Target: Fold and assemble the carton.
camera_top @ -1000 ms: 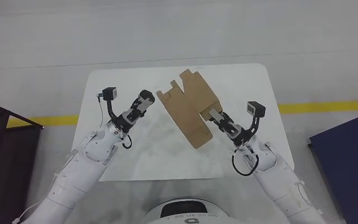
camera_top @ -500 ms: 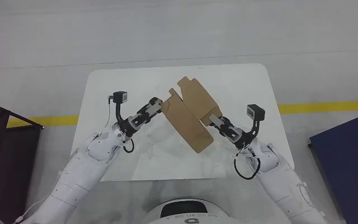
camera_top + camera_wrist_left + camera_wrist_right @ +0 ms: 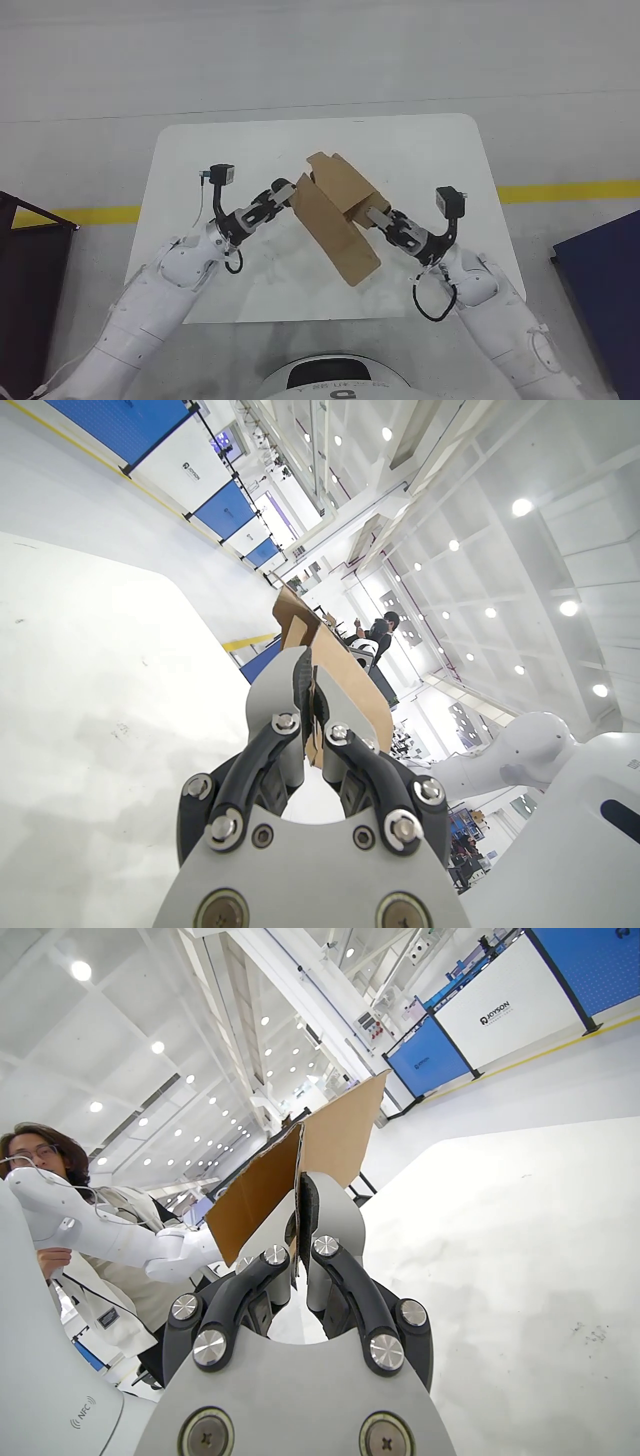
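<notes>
While both end effectors are clamped on it, the carton (image 3: 335,215) is held over the middle of the worktop (image 3: 200,160), betw. the two arms. It is plain brown cardboard, part-opened. In the top view two panels are seen meeting at a ridge that runs diagonally, w/ flaps sticking out at the far end and the other end pointing toward the robot. Whether that near corner touches the worktop cannot be told.

The left end effector (image 3: 288,190) is closed on the carton's left edge, toward the far end. In the left wrist view it (image 3: 311,690) is seen pinched tight on a thin cardboard edge, w/ a curved panel (image 3: 350,680) rising beyond the fingertips.

The right end effector (image 3: 376,212) is closed on the carton's right side, approx. mid-length. In the right wrist view it (image 3: 301,1200) is seen pressed shut on a cardboard edge right at a fold, w/ one panel spread to each side of that fold (image 3: 280,1178).

The worktop is white w/ rounded corners, and faint scuff marks are seen on it in both wrist views (image 3: 500,1228). Grey floor (image 3: 320,60) w/ a yellow line (image 3: 570,190) is seen around the worktop.
</notes>
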Controlling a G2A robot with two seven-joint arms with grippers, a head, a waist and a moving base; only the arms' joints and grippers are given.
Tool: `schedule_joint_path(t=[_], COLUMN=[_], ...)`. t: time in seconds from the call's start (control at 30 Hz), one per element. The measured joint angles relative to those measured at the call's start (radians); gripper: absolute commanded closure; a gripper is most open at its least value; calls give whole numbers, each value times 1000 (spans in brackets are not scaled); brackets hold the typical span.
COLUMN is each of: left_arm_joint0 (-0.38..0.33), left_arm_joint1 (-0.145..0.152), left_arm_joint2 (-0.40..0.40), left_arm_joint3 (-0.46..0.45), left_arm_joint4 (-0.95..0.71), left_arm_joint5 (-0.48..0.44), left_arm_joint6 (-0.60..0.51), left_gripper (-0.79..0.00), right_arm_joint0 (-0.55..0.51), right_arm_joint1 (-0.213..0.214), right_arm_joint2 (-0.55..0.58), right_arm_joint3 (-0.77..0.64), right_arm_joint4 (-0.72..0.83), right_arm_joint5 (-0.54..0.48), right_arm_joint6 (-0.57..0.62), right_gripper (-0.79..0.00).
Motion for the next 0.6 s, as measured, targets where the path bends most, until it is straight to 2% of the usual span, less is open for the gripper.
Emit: schedule_joint_path(t=[0.43,0.6], left_arm_joint0=[-4,-2], left_arm_joint1=[-14,-17], left_arm_joint2=[-16,-20], left_arm_joint3=[6,18], left_arm_joint4=[0,28], left_arm_joint5=[5,18], left_arm_joint6=[-7,-15], left_gripper=[0,0], right_arm_joint0=[-4,-10], right_arm_joint1=[2,1], right_arm_joint2=[24,25], right_arm_joint3=[8,6], right_arm_joint4=[-159,-167], right_arm_joint5=[5,-15], right_arm_joint6=[-9,-51], right_gripper=[0,0])
